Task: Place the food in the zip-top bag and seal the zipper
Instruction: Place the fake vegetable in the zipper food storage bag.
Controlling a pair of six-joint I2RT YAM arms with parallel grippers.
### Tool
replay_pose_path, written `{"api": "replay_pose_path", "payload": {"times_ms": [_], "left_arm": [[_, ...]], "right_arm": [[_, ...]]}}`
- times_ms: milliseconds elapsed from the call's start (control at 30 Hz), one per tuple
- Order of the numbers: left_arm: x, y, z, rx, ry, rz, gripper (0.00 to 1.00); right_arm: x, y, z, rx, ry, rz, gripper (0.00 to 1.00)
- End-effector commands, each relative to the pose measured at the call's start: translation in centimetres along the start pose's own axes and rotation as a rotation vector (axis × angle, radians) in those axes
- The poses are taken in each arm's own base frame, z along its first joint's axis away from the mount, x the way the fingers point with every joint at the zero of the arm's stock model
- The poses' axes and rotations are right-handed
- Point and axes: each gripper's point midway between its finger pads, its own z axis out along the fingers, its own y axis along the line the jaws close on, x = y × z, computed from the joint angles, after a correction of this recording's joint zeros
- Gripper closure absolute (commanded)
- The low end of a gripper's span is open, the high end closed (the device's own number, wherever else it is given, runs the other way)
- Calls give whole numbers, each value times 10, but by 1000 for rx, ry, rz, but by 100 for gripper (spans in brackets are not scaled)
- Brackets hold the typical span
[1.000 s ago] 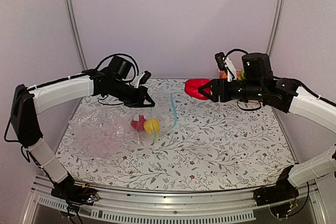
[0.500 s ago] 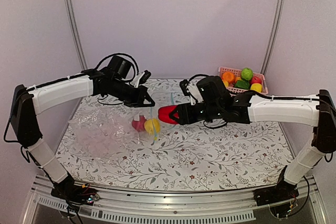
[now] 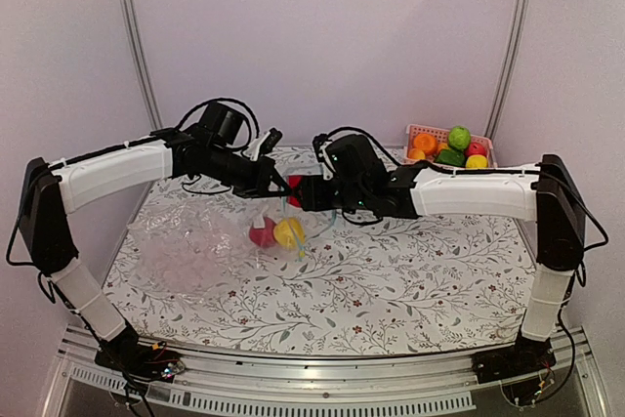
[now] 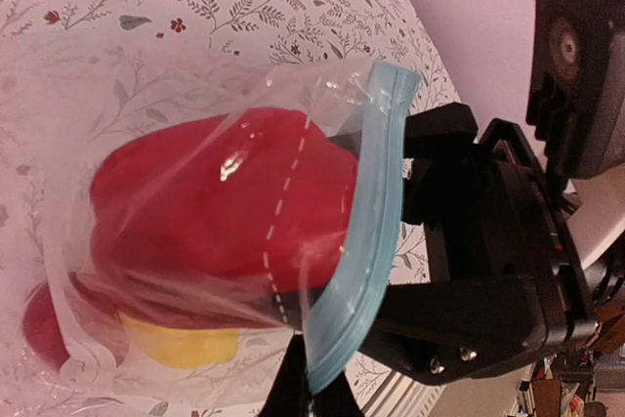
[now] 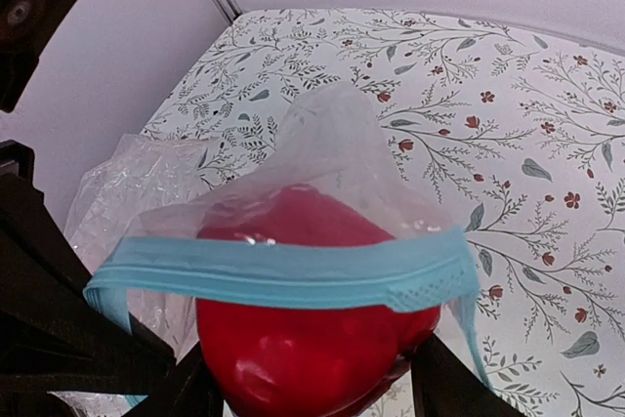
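Observation:
My left gripper [image 3: 276,183] is shut on the blue-teal zipper [image 4: 369,227] and holds the clear zip-top bag [image 3: 278,222] up by its mouth; its fingertips [image 4: 293,393] pinch the strip's lower end. The bag hangs down to the table with a yellow food [image 3: 289,232] and a small red food [image 3: 260,233] at its bottom. My right gripper [image 3: 299,192] is shut on a large red food [image 5: 312,349] and holds it in the bag's open mouth. In the right wrist view the zipper [image 5: 293,275] crosses in front of this food. In the left wrist view it [image 4: 215,202] shows through the bag wall.
A pink lattice basket [image 3: 422,131] with orange, green, red and yellow foods stands at the back right. Another crinkled clear plastic [image 3: 181,249] lies on the left of the flowered table [image 3: 420,271]. The two arms meet above the table's middle.
My right arm has swung left from the basket side with the large red food and brought it into the bag's mouth. My left gripper has kept holding the bag in place.

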Motion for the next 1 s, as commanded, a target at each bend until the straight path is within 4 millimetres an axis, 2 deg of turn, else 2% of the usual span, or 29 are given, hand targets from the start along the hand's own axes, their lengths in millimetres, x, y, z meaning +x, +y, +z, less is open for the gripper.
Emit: {"api": "replay_pose_path", "payload": {"times_ms": [0,233,367,633,967], "left_arm": [[-7,-12,-12,53,-33,7,100],[-8,-14,-12,59,-38,6,100],[-8,-15,-13,61,-40,5,100],[-11,-16,-18,55,-54,17,100],[-12,-16,-21,45,-61,23,100]], "right_arm": [[-9,13,17,-19,-26,2,49],[13,12,38,-32,24,28,46],[17,11,41,-32,31,37,37],[14,8,36,-19,22,25,23],[10,8,27,-24,9,26,18]]}}
